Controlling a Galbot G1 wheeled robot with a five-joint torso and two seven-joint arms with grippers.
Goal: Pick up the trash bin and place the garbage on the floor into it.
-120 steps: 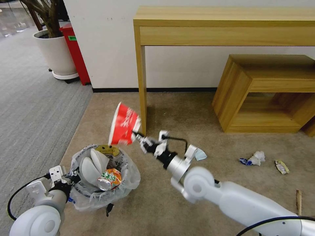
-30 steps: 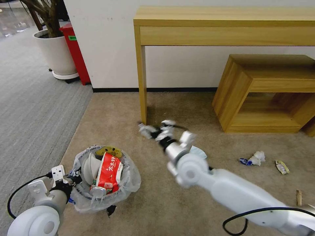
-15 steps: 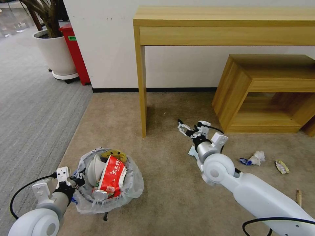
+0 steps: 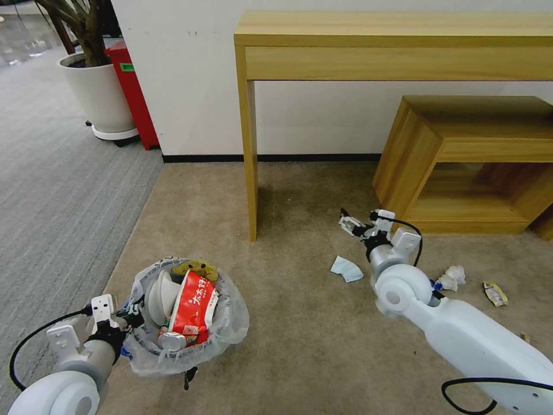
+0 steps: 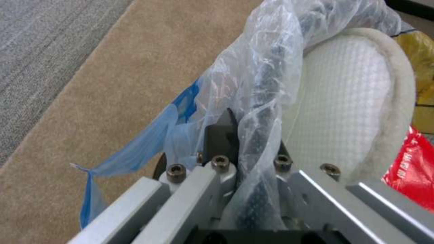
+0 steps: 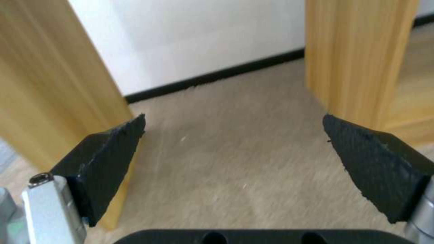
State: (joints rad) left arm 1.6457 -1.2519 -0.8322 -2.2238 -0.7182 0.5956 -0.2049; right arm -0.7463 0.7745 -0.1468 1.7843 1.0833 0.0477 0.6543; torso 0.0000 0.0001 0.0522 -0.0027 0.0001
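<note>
The trash bin [image 4: 227, 323], lined with a clear bag, stands on the beige floor [image 4: 288, 346] at the lower left. It holds a white slipper [image 4: 158, 297] and a red paper cup. My left gripper [image 4: 129, 316] is shut on the bin's bag-covered rim [image 5: 260, 101], with the slipper [image 5: 348, 101] just inside. My right gripper [image 4: 350, 222] hangs open and empty above the carpet, its fingers [image 6: 104, 156] wide apart. Garbage on the floor: a light-blue face mask, crumpled paper [image 4: 451, 278] and a small wrapper [image 4: 495, 293].
A tall wooden table [image 4: 391, 40] stands against the wall, its leg [image 4: 250, 173] left of my right gripper. A low wooden shelf [image 4: 461, 167] is close on that gripper's right. A white plant pot [image 4: 98, 95] and red bin [image 4: 133, 98] are at the far left.
Four seconds ago my right gripper held the red paper cup over the bin; the cup now lies in it. The right arm has swung right, towards the low shelf, and is open.
</note>
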